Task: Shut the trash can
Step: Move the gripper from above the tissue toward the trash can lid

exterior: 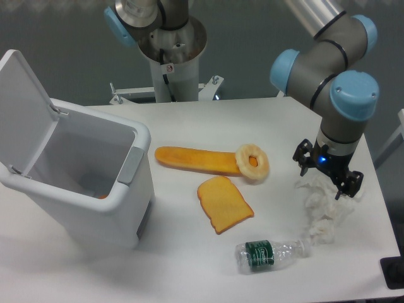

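The trash can [88,211] is a large white bin at the table's left. Its flat white lid [25,107] stands swung up and back on the left side, leaving the mouth uncovered. A grey latch [133,165] sits on the rim facing the table's middle. A bit of something orange shows at the bottom inside. My gripper [327,175] hangs far to the right, pointing down over a crumpled white tissue [325,211], well away from the bin. Its two dark fingers [303,159] are spread apart and look open, with nothing clearly held.
Between bin and gripper lie a long orange loaf [196,160], a yellow ring-shaped piece [253,161] and a toast slice [223,203]. A clear plastic bottle [268,254] with a green label lies near the front edge. The arm's base column [170,57] stands behind.
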Robot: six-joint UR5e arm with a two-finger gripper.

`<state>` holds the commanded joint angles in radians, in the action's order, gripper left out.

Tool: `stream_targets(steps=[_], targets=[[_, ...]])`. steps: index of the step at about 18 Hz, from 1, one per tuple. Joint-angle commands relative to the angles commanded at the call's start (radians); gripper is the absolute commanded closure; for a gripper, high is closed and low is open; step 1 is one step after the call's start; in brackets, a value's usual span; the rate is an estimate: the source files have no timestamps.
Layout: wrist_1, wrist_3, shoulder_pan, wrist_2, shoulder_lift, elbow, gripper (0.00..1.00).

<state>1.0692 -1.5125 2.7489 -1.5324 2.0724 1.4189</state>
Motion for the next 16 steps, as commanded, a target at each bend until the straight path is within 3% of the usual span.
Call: stream_targets(steps=[6,11,16], targets=[[-0.002,0.011,-0.005,-0.003,-0.017,0.032,0.0],[-0.014,0.038,-0.015,0.012,-0.141,0.133,0.0],[-0.012,0.184,-0.057,0.133,-0.28,0.201,0.0]])
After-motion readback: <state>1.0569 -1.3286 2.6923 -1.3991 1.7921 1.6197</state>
